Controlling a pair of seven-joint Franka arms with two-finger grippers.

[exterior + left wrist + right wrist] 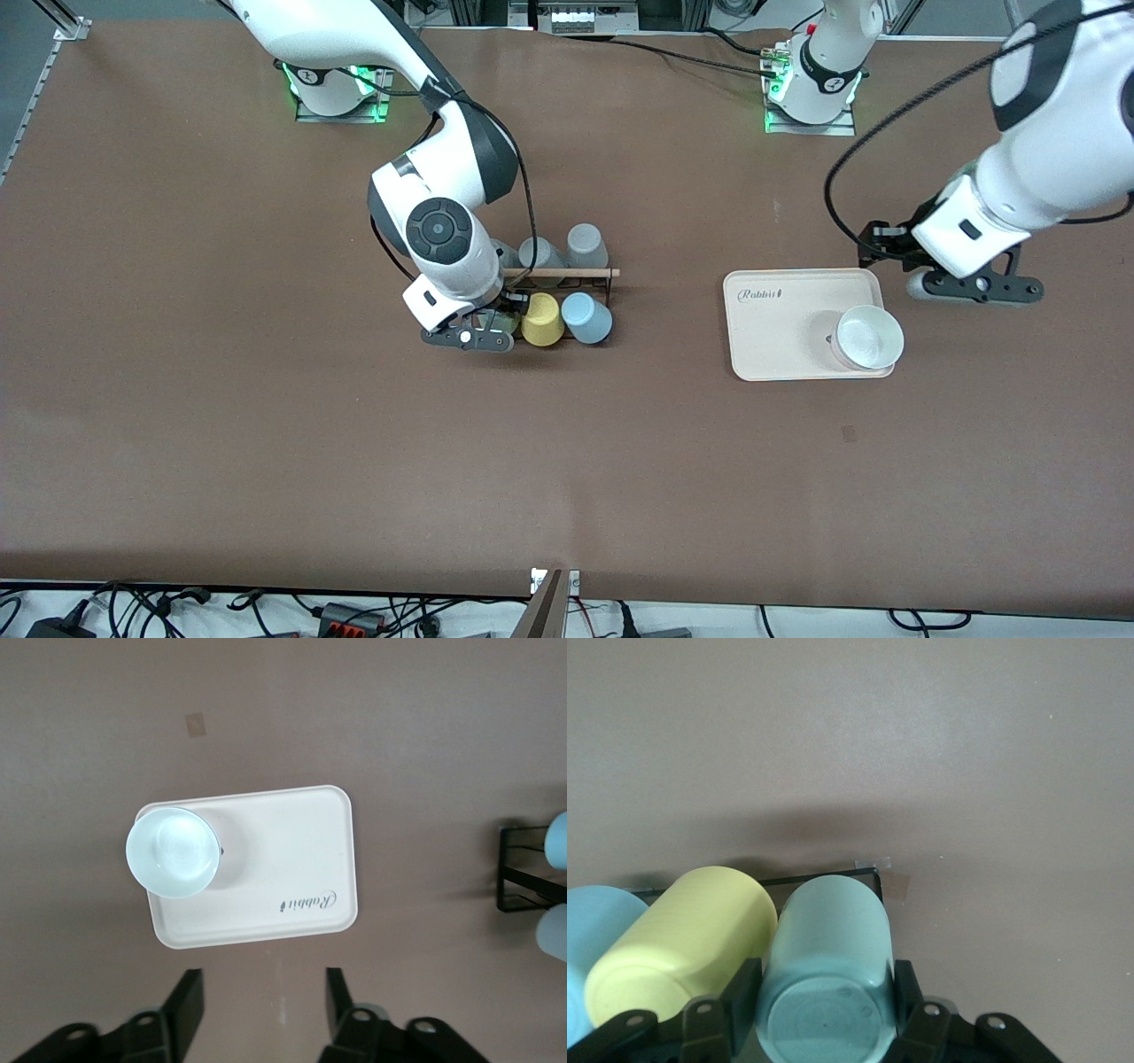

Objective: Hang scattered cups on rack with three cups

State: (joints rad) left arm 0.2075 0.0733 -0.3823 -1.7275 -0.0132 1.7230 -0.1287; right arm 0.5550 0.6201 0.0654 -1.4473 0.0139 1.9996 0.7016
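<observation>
Brown matting covers the table (266,443), and we find the rack (567,274) near its middle, toward the right arm's end, with a wooden rod (580,273) across its top. Three grey cups (585,244) sit on the rack's row farther from the front camera; on the nearer row we see a yellow cup (542,319) and a light blue cup (586,316) side by side. The right gripper (826,1014) is at the rack's nearer row, just beside the yellow cup — its fingers (740,992) are clamped on either side of the mint green cup (828,979), which is upside down with its base toward the wrist camera. The left gripper (261,997) hangs over bare table just beside the cream tray (780,354), toward the left arm's end; its fingers (186,997) are spread apart with nothing between them. A white bowl (870,338) rests on the tray's near right corner in the front view
</observation>
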